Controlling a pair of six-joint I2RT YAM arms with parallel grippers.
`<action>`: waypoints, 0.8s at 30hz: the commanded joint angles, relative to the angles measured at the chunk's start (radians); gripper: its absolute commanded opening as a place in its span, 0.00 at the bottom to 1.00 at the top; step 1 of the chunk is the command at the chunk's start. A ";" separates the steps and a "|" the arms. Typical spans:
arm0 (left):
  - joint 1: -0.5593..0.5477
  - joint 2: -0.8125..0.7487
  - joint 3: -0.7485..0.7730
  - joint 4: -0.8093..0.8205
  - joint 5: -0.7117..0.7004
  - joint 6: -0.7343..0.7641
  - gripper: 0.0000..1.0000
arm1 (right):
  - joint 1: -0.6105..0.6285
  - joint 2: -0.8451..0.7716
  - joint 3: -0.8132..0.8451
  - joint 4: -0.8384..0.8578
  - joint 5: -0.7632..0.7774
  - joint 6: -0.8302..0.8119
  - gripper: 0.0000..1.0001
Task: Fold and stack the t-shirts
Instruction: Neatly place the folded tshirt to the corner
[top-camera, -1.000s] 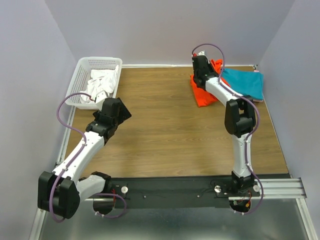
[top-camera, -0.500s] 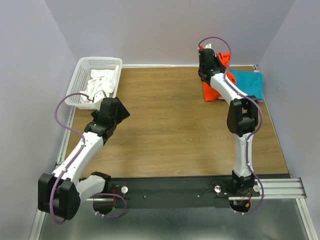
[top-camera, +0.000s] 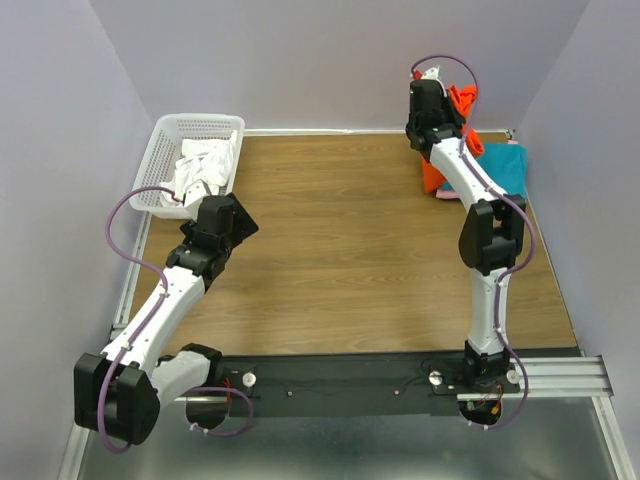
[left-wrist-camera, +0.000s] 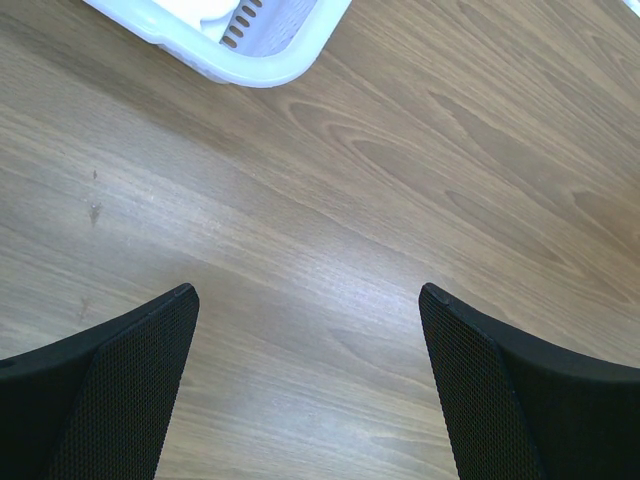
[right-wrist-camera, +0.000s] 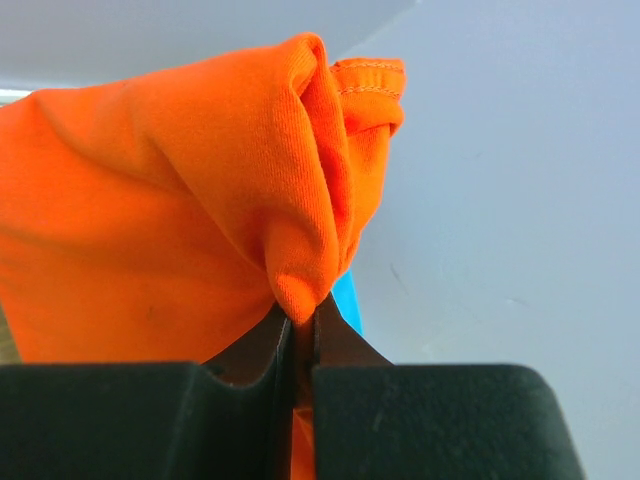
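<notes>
Shirt (right-wrist-camera: 150, 200) — one, orange; right pincer (right-wrist-camera: 297, 328) clamps it.

Probably a robot lab test cell: left arm (top-camera: 165, 295) and right arm (top-camera: 488, 270) are bolted to a black rail (top-camera: 350, 382) at the edge of a wood-grain table (top-camera: 340, 250). 3 plain lilac-grey walls (top-camera: 330, 60) box it in, with a brushed-metal sheet (top-camera: 330, 450) under the rail.

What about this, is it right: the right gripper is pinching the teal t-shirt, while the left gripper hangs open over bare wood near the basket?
Not quite. The right gripper is pinching the orange-red t-shirt, not the teal t-shirt; the right wrist view shows it. The left gripper does hang open over bare wood near the basket.
</notes>
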 joint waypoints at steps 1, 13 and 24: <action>0.008 -0.019 0.018 0.018 -0.031 0.004 0.98 | -0.015 -0.054 0.075 0.030 0.044 0.002 0.01; 0.008 -0.022 0.015 0.032 -0.027 0.005 0.98 | -0.016 -0.091 0.132 0.028 0.010 0.004 0.01; 0.009 -0.030 0.002 0.058 0.013 0.015 0.98 | -0.007 -0.179 0.093 -0.041 -0.125 0.090 0.01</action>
